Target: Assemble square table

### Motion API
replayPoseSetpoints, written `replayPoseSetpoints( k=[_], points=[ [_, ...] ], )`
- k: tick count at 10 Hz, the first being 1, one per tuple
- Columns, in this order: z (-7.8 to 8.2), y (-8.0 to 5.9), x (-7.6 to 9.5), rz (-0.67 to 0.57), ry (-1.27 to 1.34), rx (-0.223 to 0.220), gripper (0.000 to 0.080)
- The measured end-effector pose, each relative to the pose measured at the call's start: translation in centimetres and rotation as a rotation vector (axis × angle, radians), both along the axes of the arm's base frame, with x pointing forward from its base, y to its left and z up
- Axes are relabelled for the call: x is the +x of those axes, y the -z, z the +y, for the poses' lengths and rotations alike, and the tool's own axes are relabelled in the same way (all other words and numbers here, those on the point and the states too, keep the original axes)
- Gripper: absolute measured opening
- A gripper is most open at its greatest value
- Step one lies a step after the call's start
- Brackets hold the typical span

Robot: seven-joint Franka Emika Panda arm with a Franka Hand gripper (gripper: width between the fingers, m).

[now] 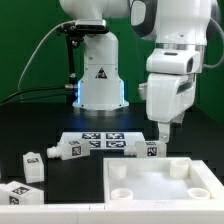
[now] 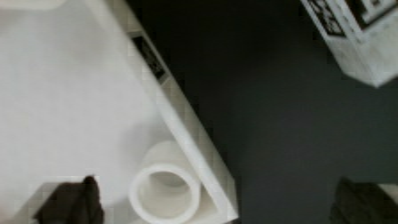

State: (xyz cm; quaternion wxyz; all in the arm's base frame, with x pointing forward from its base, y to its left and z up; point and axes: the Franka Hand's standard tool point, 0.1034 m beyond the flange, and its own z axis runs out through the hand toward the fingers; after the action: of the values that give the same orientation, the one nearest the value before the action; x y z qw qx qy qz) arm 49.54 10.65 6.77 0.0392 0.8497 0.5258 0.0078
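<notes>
The square table slab lies white at the front of the exterior view's right, rim up, with round corner sockets. My gripper hangs just above its far edge, fingers spread and empty. In the wrist view the slab's rim runs diagonally, one socket lies between my dark fingertips, and a tagged block shows at a corner. White tag-marked legs lie on the table: one left of the marker board, one further left, one at the front left, one by the gripper.
The marker board lies flat behind the slab. The robot's white base stands at the back with a black cable beside it. A white wall edges the front of the black table.
</notes>
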Motion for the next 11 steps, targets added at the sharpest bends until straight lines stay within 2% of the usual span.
replayPoseSetpoints(
  k=[1, 2, 4, 5, 8, 9, 11],
  points=[
    [-0.1, 0.1, -0.1, 0.005, -0.055, -0.006, 0.0649],
    [0.3, 0.7, -1.2, 0.020, -0.080, -0.024, 0.0649],
    [3.0, 1.8, -3.9, 0.044, -0.192, -0.109, 0.0649],
    [3.5, 2.0, -4.1, 0.032, -0.239, -0.108, 0.0649],
    [3.4, 2.2, -4.4, 0.047, -0.219, -0.119, 0.0649],
    [3.4, 2.8, -5.5, 0.064, -0.205, -0.136, 0.0649],
    [2.6, 3.3, -7.1, 0.150, -0.218, -0.274, 0.0649]
  ],
)
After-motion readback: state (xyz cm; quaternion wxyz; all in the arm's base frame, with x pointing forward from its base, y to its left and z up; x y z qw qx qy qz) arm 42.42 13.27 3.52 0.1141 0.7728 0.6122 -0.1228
